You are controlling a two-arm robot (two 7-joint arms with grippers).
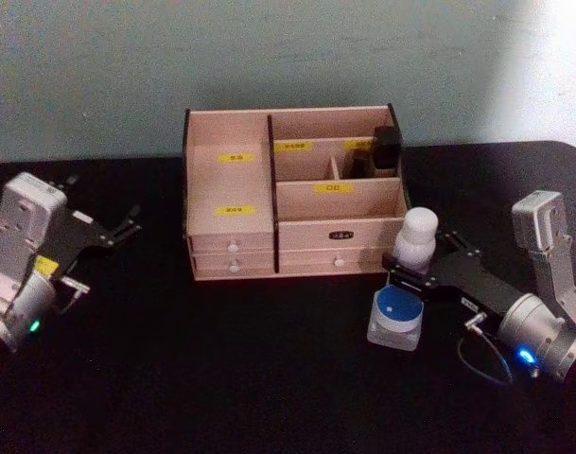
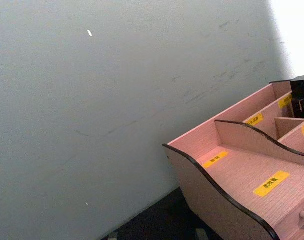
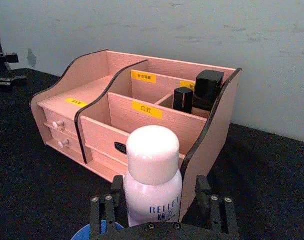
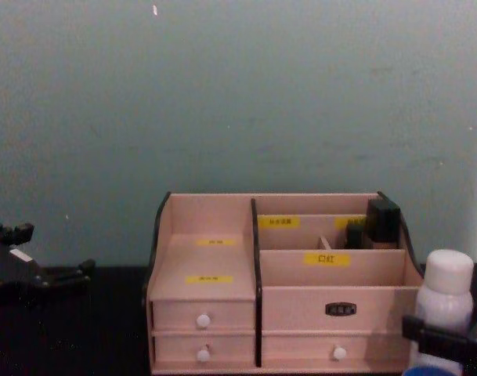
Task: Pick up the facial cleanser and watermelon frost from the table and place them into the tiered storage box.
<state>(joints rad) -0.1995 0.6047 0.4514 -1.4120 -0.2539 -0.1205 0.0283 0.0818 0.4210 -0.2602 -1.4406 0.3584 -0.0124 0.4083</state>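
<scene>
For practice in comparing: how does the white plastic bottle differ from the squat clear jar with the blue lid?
The white bottle is tall and opaque; the blue-lidded jar is squat and clear-walled. The bottle stands inside the open right gripper; the jar sits outside it. Both stand upright on the black table.

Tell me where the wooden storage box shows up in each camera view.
Head view: the storage box sits centre, at the back of the table.
Left wrist view: its left end, against the grey wall.
Right wrist view: it stands behind the white bottle.
Chest view: lower centre, front on.
Shared landmark: the black container in its rear right compartment.
</scene>
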